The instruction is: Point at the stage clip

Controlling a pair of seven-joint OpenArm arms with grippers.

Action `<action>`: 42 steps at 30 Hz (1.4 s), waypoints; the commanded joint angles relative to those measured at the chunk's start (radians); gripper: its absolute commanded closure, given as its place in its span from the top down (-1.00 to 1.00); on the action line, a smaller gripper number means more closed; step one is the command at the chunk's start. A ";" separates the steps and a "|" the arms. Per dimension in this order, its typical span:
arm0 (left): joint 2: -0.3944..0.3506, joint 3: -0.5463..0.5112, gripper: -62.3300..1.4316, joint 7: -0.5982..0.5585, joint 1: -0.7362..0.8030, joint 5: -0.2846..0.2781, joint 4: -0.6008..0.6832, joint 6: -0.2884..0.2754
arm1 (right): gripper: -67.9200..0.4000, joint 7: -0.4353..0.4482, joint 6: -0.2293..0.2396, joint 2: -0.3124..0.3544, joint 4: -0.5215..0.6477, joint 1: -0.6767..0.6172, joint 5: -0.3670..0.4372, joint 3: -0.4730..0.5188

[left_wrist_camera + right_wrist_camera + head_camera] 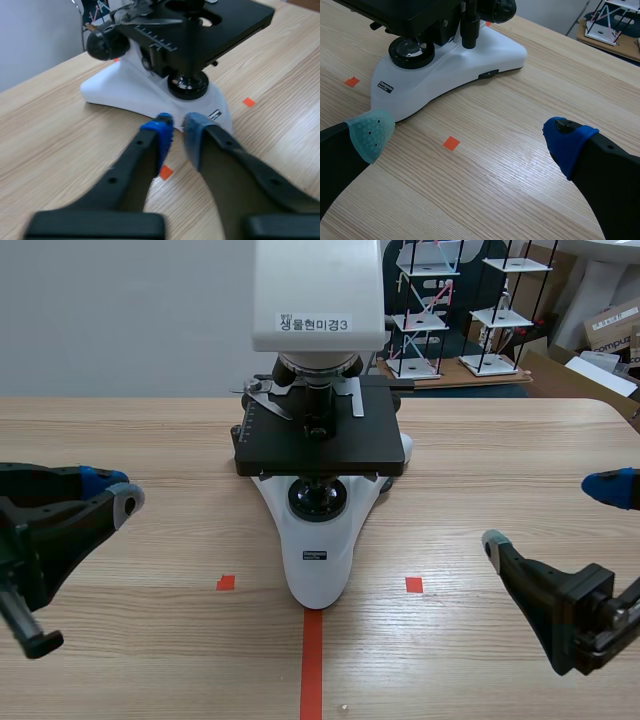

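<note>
Two empty grippers are being shown well apart from the microscope [318, 490], the left gripper [177, 131] all but closed and the right gripper [470, 137] spread wide, so the stage clip [262, 398], on the stage [330, 445] under the lenses [318, 368], is not being put at risk of bending by a finger brought in too far.

Microscope [318, 530] head, white label [314, 324]: "생물현미경3". Cardboard box [612, 325] far right: "compu", cut off. Base badge [316, 555]: unreadable.
</note>
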 commanded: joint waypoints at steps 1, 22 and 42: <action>-0.013 0.012 -0.86 -0.019 -0.035 -0.011 -0.022 0.000 | 1.00 0.014 0.000 0.013 0.010 0.000 0.007 0.001; -0.125 0.336 -0.86 -0.022 -0.570 -0.145 -0.386 -0.019 | 1.00 0.014 0.000 0.013 0.010 0.000 0.007 0.001; -0.104 0.539 -0.86 -0.021 -0.824 -0.279 -0.534 -0.019 | 1.00 0.014 0.000 0.013 0.010 0.000 0.007 0.001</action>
